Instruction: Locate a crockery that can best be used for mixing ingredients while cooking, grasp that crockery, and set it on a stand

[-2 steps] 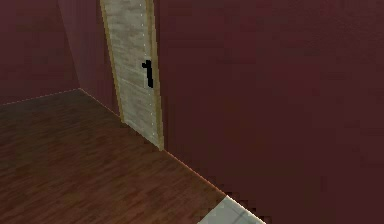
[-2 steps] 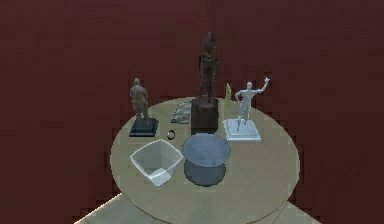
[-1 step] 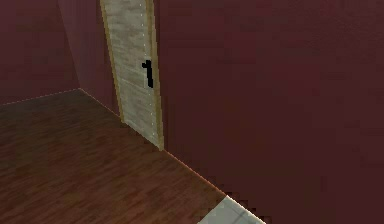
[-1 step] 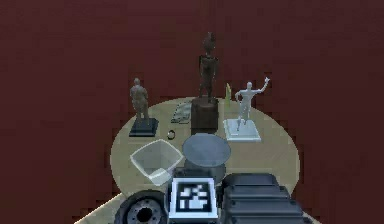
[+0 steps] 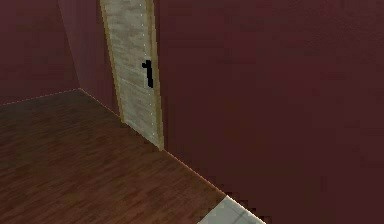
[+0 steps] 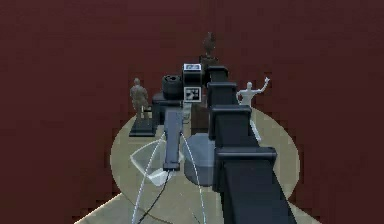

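From where I stand, the arm [image 6: 240, 150] reaches out over the round table [image 6: 128, 158], and the tool [image 6: 173, 160] hangs above the table's near side. I cannot tell whether its fingers are apart or together, nor whether it holds anything. A faint glassy shape [image 6: 155, 175] with thin pale edges sits around the tool's end, on or just above the table. I'd guess that is the mixing bowl, though it is hard to make out.

A brown statue [image 6: 138, 95], a white figurine [image 6: 250, 93] and a dark statue [image 6: 209, 45] crowd the table's far side. The bowl is best set down gently on the bare near part, well apart from them.

No writing can be read. The white squares [image 6: 190, 95] carry only black marks.
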Controlling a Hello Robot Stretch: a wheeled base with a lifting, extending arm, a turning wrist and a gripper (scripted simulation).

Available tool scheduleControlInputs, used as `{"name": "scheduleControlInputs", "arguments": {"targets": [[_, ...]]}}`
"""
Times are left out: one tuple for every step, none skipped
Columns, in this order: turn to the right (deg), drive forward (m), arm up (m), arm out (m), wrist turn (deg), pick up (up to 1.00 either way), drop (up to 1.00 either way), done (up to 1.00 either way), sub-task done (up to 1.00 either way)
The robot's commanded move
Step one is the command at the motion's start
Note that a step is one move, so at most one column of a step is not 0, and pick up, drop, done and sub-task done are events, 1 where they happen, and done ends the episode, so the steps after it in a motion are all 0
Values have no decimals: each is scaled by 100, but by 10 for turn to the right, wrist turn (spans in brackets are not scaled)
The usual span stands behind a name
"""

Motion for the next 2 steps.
{"name": "scheduleControlInputs", "arguments": {"targets": [[0, 0, 0, 0, 450, 0, 0, 0, 0], [0, 0, 0, 0, 450, 0, 0, 0, 0]]}}
